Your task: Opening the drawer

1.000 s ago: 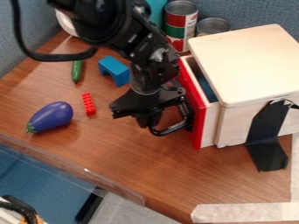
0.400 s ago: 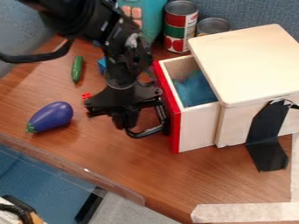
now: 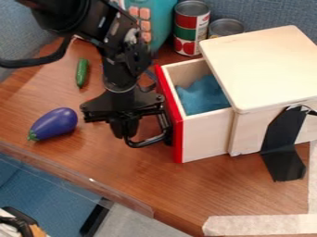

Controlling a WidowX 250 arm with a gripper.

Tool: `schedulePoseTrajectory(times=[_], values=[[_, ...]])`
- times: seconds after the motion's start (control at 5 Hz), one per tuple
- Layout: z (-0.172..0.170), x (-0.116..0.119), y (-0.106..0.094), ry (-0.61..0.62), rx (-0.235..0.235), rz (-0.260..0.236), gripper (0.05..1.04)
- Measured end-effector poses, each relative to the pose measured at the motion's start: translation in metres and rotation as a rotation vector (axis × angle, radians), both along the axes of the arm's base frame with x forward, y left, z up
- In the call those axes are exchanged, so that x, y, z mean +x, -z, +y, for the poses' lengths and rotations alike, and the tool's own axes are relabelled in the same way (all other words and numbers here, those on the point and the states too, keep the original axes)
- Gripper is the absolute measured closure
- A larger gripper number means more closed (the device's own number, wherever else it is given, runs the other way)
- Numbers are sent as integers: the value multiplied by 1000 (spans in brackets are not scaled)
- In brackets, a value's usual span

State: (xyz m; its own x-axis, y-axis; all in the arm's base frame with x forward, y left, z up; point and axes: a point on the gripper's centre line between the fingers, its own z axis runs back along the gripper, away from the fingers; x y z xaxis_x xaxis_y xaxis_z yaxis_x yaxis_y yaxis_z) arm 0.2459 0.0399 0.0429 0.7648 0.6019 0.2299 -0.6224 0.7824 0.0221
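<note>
The drawer [image 3: 204,135] sits farther left; the gripper [image 3: 125,132] is nearly closed, so we should ease the handle [image 3: 148,142] straight left

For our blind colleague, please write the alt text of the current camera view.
The robot's black tool is at the handle of an open, red-fronted wooden drawer holding something blue. Nearby lie a purple eggplant and a green cucumber.

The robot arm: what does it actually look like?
The arm is black, built of chunky, rounded segments dotted with small pale, shiny spots. A thick black cable curves off it, and a wide, angular black bracket spreads near its lower end.
</note>
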Motion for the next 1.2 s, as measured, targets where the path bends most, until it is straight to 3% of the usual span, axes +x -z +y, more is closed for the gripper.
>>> schedulePoseTrajectory(times=[0.6, 0.8, 1.0, 1.2], values=[[11, -10, -7, 10, 14, 33, 962], [13, -13, -9, 17, 23, 38, 917], [12, -16, -13, 51, 50, 54, 685], [9, -19, -20, 91, 39, 62, 370]])
